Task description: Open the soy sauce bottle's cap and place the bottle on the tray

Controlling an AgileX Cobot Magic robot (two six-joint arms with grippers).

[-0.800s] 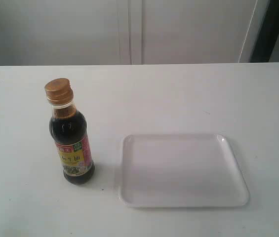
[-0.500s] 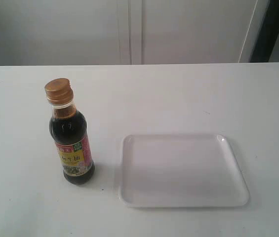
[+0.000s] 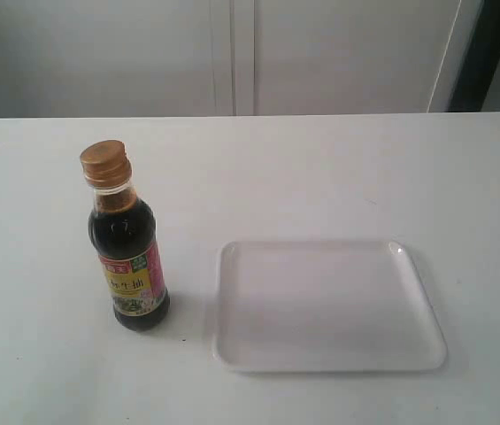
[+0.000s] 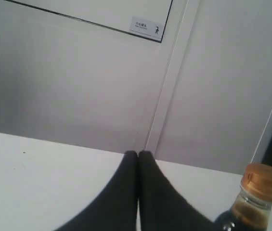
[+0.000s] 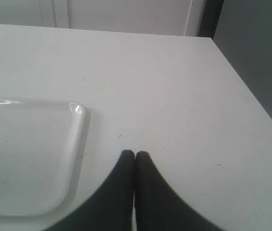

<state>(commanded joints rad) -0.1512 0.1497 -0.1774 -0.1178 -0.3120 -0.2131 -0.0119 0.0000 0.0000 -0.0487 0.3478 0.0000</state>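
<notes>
Labelling on the small clear soy sauce bottle (image 3: 129, 257) of dark brown-black liquid is a yellow, red and green printed band; its characters are too small and blurred to read. The bottle stands upright on the plain white worktop (image 3: 320, 168), left of the flat white rectangular tray (image 3: 327, 305) with rounded corners and a low raised rim, near it but not touching. The round golden-brown ribbed cap (image 3: 105, 163) sits down over the neck and appears shut.

In the left wrist view a small white sign (image 4: 147, 28) with a running-figure pictogram is fixed to the pale wall panels; its text is illegible. White panels also close the room behind the worktop's far edge in the exterior view.

The left end effector (image 4: 137, 156) has its two black fingers pressed together, empty, with the bottle just beside it. The right end effector (image 5: 135, 155) is likewise closed on nothing, above bare worktop beside the tray's rim and near the worktop's side edge. Open surface surrounds bottle and tray on all sides.
</notes>
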